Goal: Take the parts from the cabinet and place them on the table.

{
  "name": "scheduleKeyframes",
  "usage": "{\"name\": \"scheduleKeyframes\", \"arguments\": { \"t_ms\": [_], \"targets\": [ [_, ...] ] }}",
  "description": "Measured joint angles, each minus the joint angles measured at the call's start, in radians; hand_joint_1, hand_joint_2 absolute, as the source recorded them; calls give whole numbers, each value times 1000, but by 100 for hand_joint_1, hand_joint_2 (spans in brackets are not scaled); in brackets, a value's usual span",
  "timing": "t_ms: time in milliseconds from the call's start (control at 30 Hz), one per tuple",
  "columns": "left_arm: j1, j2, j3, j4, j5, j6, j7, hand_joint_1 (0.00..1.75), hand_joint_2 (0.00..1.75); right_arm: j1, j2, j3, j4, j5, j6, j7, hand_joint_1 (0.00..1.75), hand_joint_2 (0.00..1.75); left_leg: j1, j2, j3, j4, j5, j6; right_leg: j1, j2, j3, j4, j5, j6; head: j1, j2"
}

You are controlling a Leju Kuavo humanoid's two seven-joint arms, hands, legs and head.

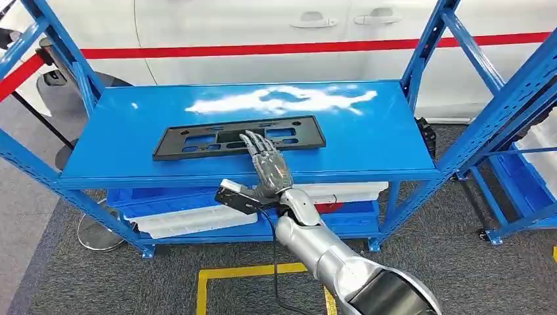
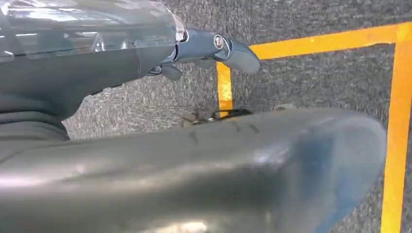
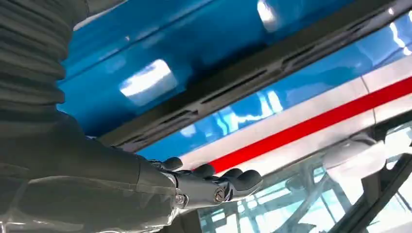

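Note:
A long black plastic part (image 1: 197, 139) with several cut-outs lies flat on the blue cabinet shelf (image 1: 381, 144). My right hand (image 1: 268, 161) reaches over the shelf's front edge, its fingers stretched out and apart, the tips over the part's near edge right of its middle. Nothing is in that hand. The right wrist view shows the same fingers (image 3: 233, 180) extended and bare, with the part (image 3: 243, 82) as a dark strip across the blue shelf. My left hand (image 2: 204, 48) hangs low over the grey carpet, thumb out, holding nothing.
Blue uprights (image 1: 427, 39) frame the shelf at both ends. Blue bins (image 1: 157, 198) and white trays (image 1: 197, 222) fill the lower shelf. A second blue cabinet (image 1: 525, 125) stands at the right. A white car with a red stripe (image 1: 263, 49) is behind. Yellow tape (image 1: 243, 270) marks the floor.

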Motion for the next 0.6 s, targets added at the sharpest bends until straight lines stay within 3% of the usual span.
{"name": "scheduleKeyframes", "arguments": {
  "t_ms": [33, 67, 100, 200, 267, 367, 400, 433, 467, 500, 533, 600],
  "targets": [
    [0, 0, 0, 0, 0, 1, 0, 0, 0, 0, 0, -1, 0, 1, -3, 1, 0, 175, 3, 2, 39, -91, 48, -1, -1, 0, 7, 3, -7, 7, 0, 0],
    [0, -1, 0, 0, 1, 1, 1, 0, 0, -1, 0, -3, 0, 2, -4, 2, 0, 175, -5, 2, 55, -116, 30, 0, 5, 0, 7, 5, -12, 14, 0, 0],
    [-1, -1, 0, 1, 1, 1, 1, 0, 0, -2, 0, -5, 0, 3, -5, 3, 0, 175, -6, -1, 59, -133, 28, 13, 6, 1, 3, 10, -14, 18, 0, 0],
    [-1, -1, 0, 1, 2, 0, 1, 0, 0, -3, 0, -6, 0, 8, -9, 5, 0, 175, -10, -3, 56, -128, 24, 34, 3, -2, 5, 5, -16, 35, 0, 0],
    [1, -1, 0, 1, 3, -2, 1, 0, 0, -5, 1, -7, 0, 9, -13, 5, 0, 175, -7, -3, 67, -137, 25, 49, -1, -2, -7, 43, -43, 43, 0, 0],
    [-1, -1, 0, 1, 3, -7, 0, 0, 0, -3, 0, -8, 5, 10, -14, 8, 0, 175, -13, -3, 76, -136, 17, 63, 2, -2, -141, 288, -138, 45, 0, 0],
    [0, -1, 0, 1, 3, -6, 1, 0, 0, -1, -1, -9, 9, 11, -14, 8, 0, 175, -16, -3, 80, -135, 13, 66, 2, -2, -173, 334, -140, 43, 0, 0],
    [1, -1, 0, 1, 4, -5, 2, 0, 0, -1, -1, -10, 11, 13, -14, 8, 0, 175, -19, -4, 85, -135, 10, 66, 3, -2, -181, 329, -119, 39, 0, 0],
    [1, -1, 0, 2, 3, -1, 2, 0, 0, -1, -1, -12, 14, 15, -15, 11, 0, 175, -22, -7, 92, -135, 5, 67, 6, -2, -167, 277, -71, 32, 0, 0],
    [0, -3, 0, 2, 4, 2, 2, 0, 0, -3, 0, -15, 15, 20, -17, 15, 0, 175, -22, -8, 100, -134, 0, 69, 5, -2, -135, 197, -16, 29, 0, 0],
    [0, -3, 0, 2, 7, 6, 2, 0, 0, -5, 0, -16, 16, 30, -22, 25, 0, 175, -25, -9, 109, -133, -9, 69, 5, -2, -94, 93, 51, 35, 0, 0],
    [-3, -2, 0, 3, 10, 10, 4, 0, 0, -9, 1, -17, 23, 37, -31, 32, 0, 175, -37, -13, 102, -120, -18, 64, 4, 0, -70, 22, 49, 46, 0, 0]
  ]
}}
